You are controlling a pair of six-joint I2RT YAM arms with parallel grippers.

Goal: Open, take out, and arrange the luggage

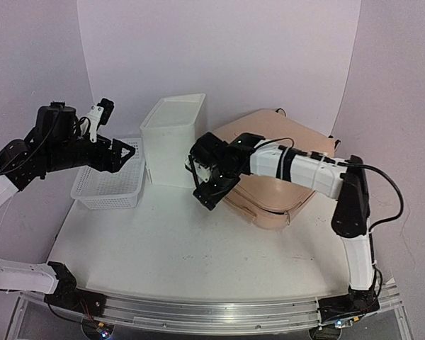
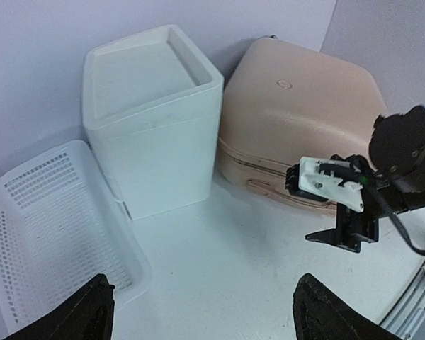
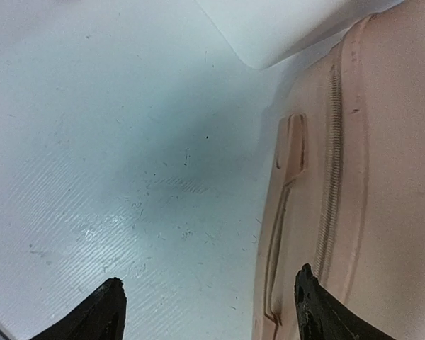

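right arm (image 1: 308, 170): white links; black joints | cable (image 1: 400, 195): black | fingers (image 3: 103, 315): black

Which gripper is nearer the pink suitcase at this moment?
Right. The right gripper hangs open at the zippered edge of the luggage, beside its handle. The left gripper is far off, open above the white mesh basket, beyond the white box.
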